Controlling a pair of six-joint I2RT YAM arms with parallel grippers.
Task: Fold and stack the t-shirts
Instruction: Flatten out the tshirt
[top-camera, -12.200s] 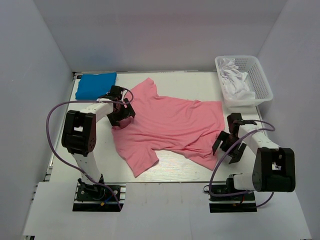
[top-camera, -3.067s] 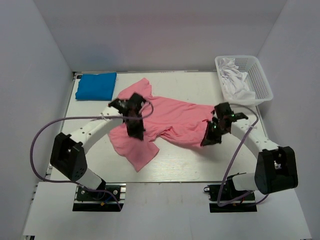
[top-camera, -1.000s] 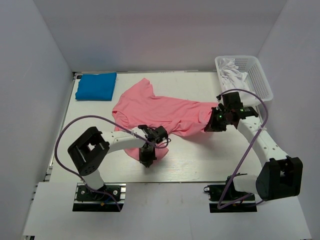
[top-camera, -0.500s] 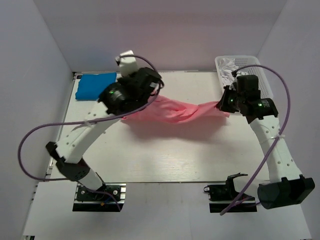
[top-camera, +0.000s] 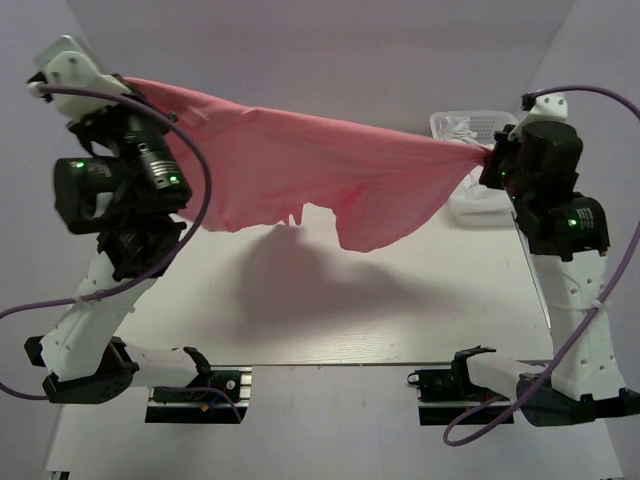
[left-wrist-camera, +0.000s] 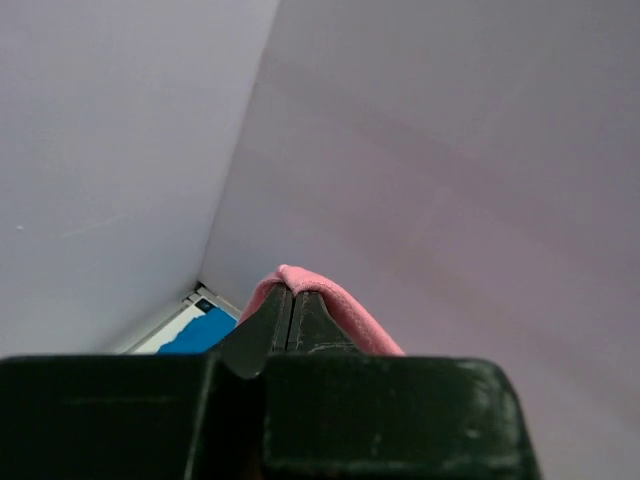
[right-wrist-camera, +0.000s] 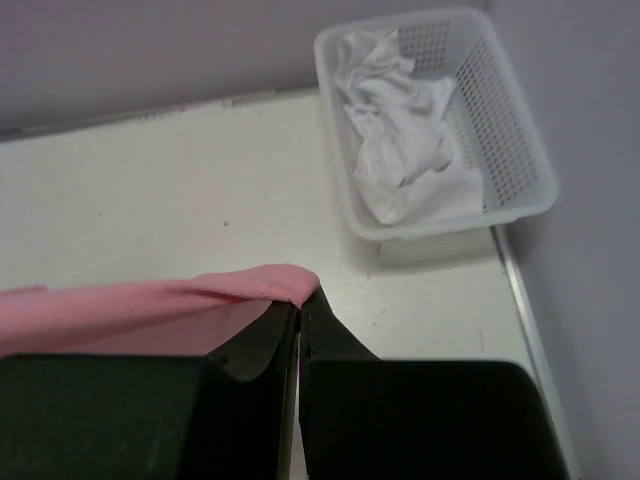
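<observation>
White walls are closing in a pale table (top-camera: 330, 320) on three sides. High above it the pink t-shirt (top-camera: 320, 165) is hanging stretched between the two arms, clear of the surface and casting a shadow on it. Its upper edge is running almost taut from the upper left down to the right. The lower part is sagging in loose folds, with one flap dangling lowest near the middle. The left gripper (left-wrist-camera: 290, 300) is pinching one end of the cloth, jaws pressed together on a fold that is curling over the fingertips. The right gripper (right-wrist-camera: 300, 305) is clamping the other end the same way, jaws together on a pink edge. The blue t-shirt (left-wrist-camera: 195, 335) is lying at the far left corner of the table, only a sliver of it showing in the left wrist view. A white basket (right-wrist-camera: 520, 150) is sitting at the far right corner, holding crumpled white cloth (right-wrist-camera: 400, 150).
</observation>
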